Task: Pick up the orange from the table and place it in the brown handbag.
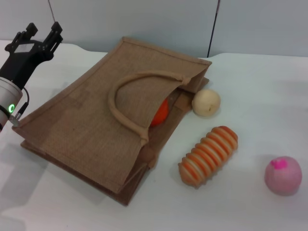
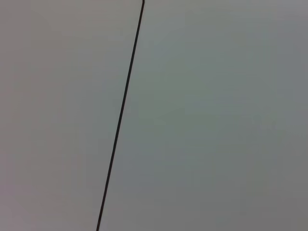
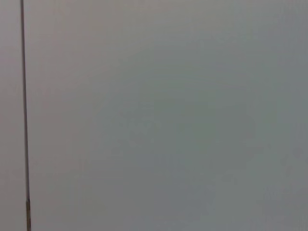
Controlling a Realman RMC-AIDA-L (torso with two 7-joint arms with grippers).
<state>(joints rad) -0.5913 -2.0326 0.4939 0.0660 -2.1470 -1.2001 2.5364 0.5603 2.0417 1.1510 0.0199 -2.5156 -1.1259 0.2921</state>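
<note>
The left gripper (image 1: pixel 42 31) is hovering with its 2 fingers spread apart and holding nothing, raised at the table's far left, clear of the brown handbag (image 1: pixel 86 130). The orange (image 1: pixel 160 112) is sitting inside the bag's open mouth, partly showing behind 1 looping handle. A beige ball (image 1: pixel 206 102) is resting just beside the opening.
</note>
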